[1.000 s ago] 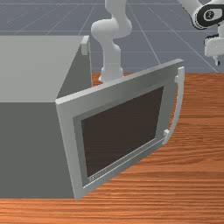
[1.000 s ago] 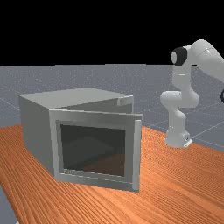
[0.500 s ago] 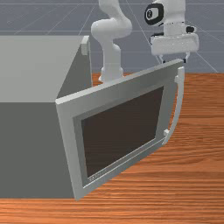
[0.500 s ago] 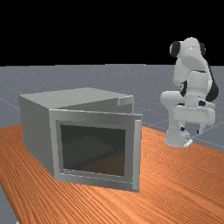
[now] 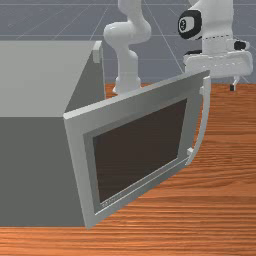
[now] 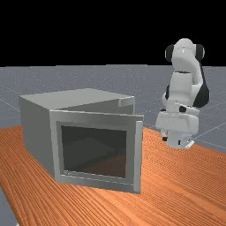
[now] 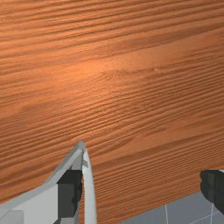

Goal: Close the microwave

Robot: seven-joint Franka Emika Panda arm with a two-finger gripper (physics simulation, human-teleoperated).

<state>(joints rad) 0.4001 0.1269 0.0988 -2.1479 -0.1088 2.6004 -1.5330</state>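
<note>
Front view's left: a grey, boxy, metal-looking microwave is standing with its rectangular, dark-windowed door hanging open. Your white two-finger gripper is hovering empty, spread, near the pale curved handle, probably lining up a push.

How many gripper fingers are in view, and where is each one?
2. In the wrist view, one finger overlaps the microwave door, next to its handle; the other finger stands across a wide gap, beyond the handle.
</note>
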